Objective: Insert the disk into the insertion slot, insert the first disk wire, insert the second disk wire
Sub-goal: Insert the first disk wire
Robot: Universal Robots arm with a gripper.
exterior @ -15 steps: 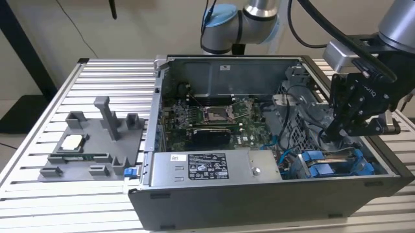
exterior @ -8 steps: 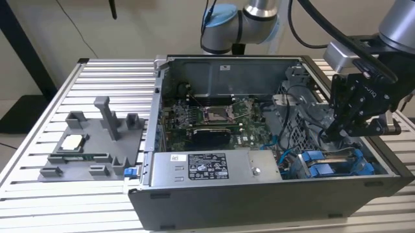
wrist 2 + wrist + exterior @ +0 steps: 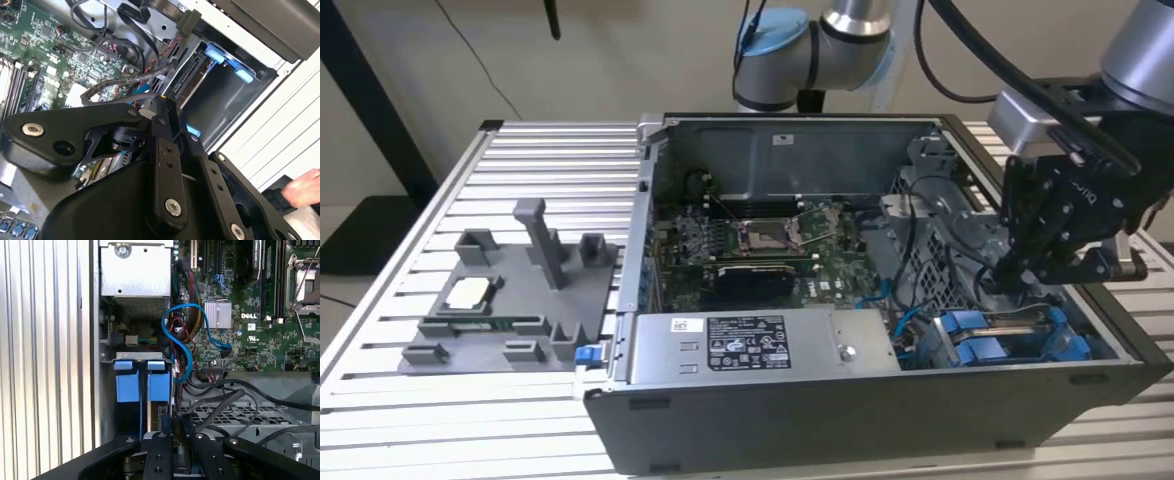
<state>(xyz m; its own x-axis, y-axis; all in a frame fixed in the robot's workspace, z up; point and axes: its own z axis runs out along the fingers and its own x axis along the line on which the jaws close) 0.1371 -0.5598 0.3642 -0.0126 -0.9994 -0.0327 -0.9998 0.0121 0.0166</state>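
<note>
My gripper (image 3: 1017, 272) hangs inside the dark grey case over the drive bays at the exterior view's right. In both wrist views its fingers (image 3: 166, 427) stand close together, shut on the end of a black disk wire (image 3: 120, 85) that loops back over the motherboard. Just beyond the fingertips (image 3: 165, 107) is the insertion slot (image 3: 220, 105), a grey-walled bay. The disk sits upright in it, seen edge-on in its blue carrier (image 3: 127, 386) with the connector edge (image 3: 189, 75) facing the gripper. A blue wire (image 3: 182, 320) curls from the board toward the bay.
A grey power-supply box (image 3: 747, 345) lies along the case's front wall. The motherboard (image 3: 761, 240) fills the case floor. A grey fixture tray (image 3: 494, 300) with small parts sits on the slatted table at the exterior view's left. A person's hand (image 3: 305, 187) shows beside the case.
</note>
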